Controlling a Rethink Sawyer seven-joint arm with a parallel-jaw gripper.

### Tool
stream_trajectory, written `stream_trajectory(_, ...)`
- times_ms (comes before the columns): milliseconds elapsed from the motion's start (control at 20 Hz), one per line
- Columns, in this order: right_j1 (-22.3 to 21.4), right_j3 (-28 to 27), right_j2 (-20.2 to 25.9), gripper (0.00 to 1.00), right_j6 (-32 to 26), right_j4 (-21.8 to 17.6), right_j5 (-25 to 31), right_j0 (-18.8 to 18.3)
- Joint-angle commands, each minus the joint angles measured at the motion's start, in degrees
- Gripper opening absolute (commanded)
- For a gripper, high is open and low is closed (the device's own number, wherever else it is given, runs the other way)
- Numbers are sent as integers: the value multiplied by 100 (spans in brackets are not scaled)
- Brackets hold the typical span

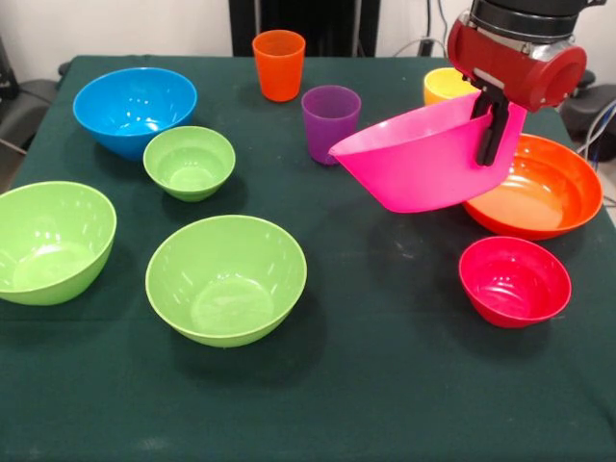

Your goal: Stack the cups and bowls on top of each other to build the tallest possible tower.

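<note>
Front view, nearest row: large lime green plastic bowl point(226, 279), second large lime green bowl point(53, 243) at the left edge, and small glossy red bowl point(514, 281) at the right, all upright on the green-covered surface point(385, 385). Middle row: small lime green bowl point(190, 163), blue bowl point(135, 110), wide orange bowl point(539, 188). End effector point(493, 120) is clamped on the rim of the large pink bowl point(423, 159), held tilted above the surface beside the orange bowl. Far row: translucent purple tumbler point(330, 123), orange tumbler point(279, 64), yellow tumbler point(445, 85). Assessment: no tower exists; every item stands separately, so all stacking remains
</note>
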Motion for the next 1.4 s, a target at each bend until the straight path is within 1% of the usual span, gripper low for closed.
stream_trajectory(50,-103,519,715,0,232,-102,-244,-185)
stream_trajectory(250,-74,459,750,0,203,-123,-248,-223)
stream_trajectory(500,61,305,667,0,273,-198,-284,-148)
stream_trajectory(800,309,-120,330,0,191,-484,473,-67)
stream_trajectory(1000,439,-341,295,0,79,-556,568,-88)
stream_trajectory(1200,623,-677,168,0,291,-476,768,-76)
stream_trajectory(1400,785,-997,148,0,279,-446,881,-97)
